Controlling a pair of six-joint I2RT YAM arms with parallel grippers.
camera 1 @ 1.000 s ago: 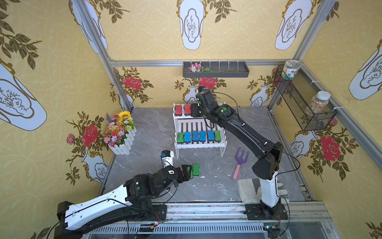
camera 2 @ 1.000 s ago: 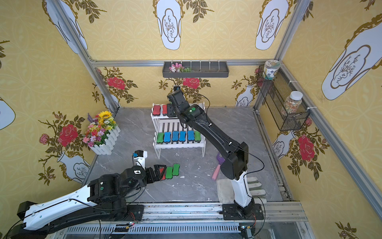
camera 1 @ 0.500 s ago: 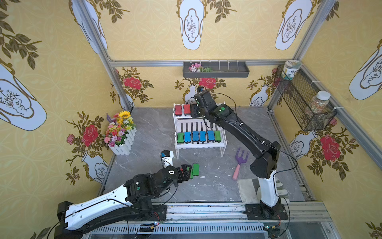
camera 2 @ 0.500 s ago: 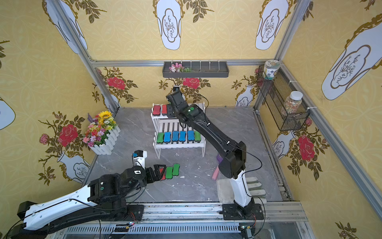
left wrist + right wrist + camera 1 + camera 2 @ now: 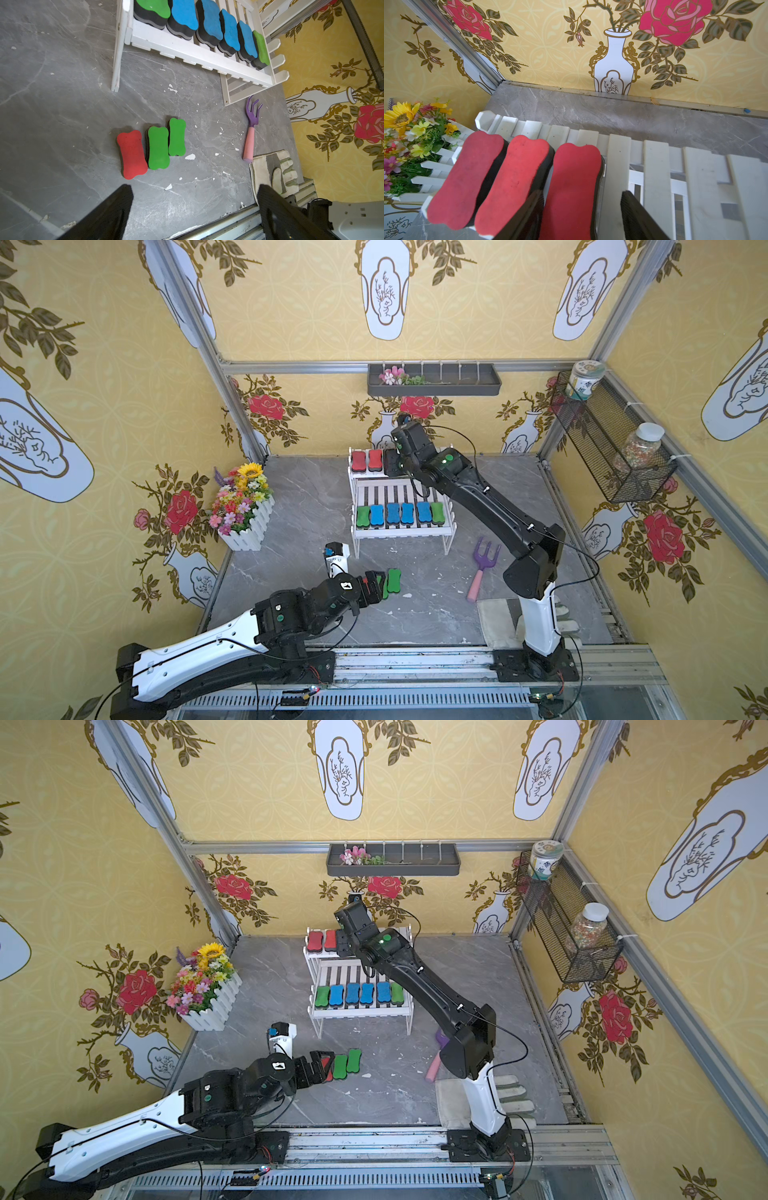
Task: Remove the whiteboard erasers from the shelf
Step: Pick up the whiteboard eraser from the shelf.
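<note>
The shelf (image 5: 401, 532) is plain white, slatted. On its lower tier the whiteboard erasers (image 5: 393, 513) run green, four blue, then green, each coloured top over a black-and-grey layered base. The upper tier carries three red-topped erasers (image 5: 512, 182) (faintly smudged with darker marks). Off the shelf lie one red eraser (image 5: 131, 154) and two green erasers (image 5: 158, 147). The tabletop (image 5: 307, 497) is grey marble with pale veins and white flecks. The wallpaper (image 5: 291, 315) is yellow, patterned with red roses, olive leaves and white gold-edged vases. The hand rake (image 5: 250, 137) has purple tines and a pink handle. The picket planter (image 5: 249, 531) is white, its flowers yellow, pink and red.
</note>
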